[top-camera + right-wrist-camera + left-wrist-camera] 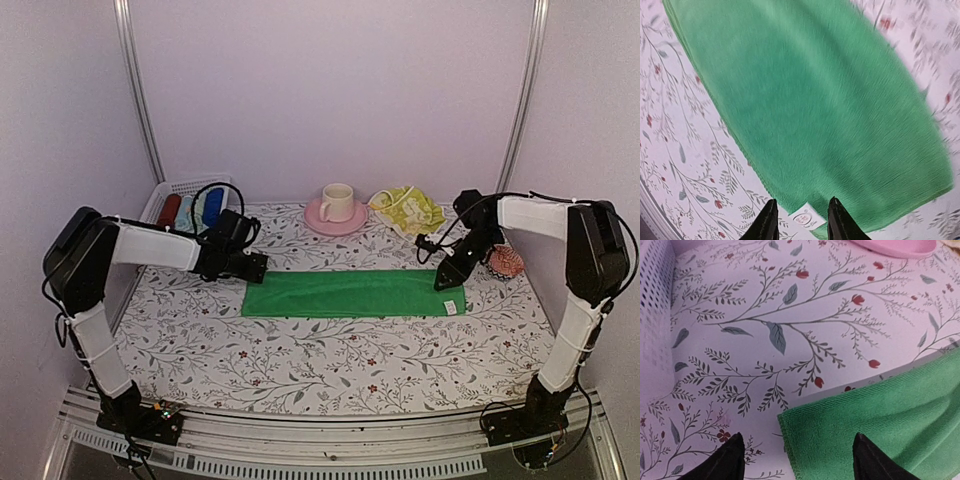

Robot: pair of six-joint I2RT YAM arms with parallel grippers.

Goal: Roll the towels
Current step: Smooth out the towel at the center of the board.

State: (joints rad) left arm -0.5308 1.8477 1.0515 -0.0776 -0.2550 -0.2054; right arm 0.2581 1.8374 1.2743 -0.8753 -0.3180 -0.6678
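Across the middle of the top view the green towel lies flat as a long strip. Left gripper sits at its left end, jaws spread wide; right gripper at its right end, jaws slightly parted. Yellow towel lies crumpled upper right.

Pale lilac walls; floral-print table; metal corner posts; even light.

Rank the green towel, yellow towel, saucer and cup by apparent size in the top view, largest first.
1. The green towel, spread flat, is by far the largest.
2. The yellow towel and saucer look about alike; the towel is crumpled, so I leave them unranked.
3. The cup is the smallest.
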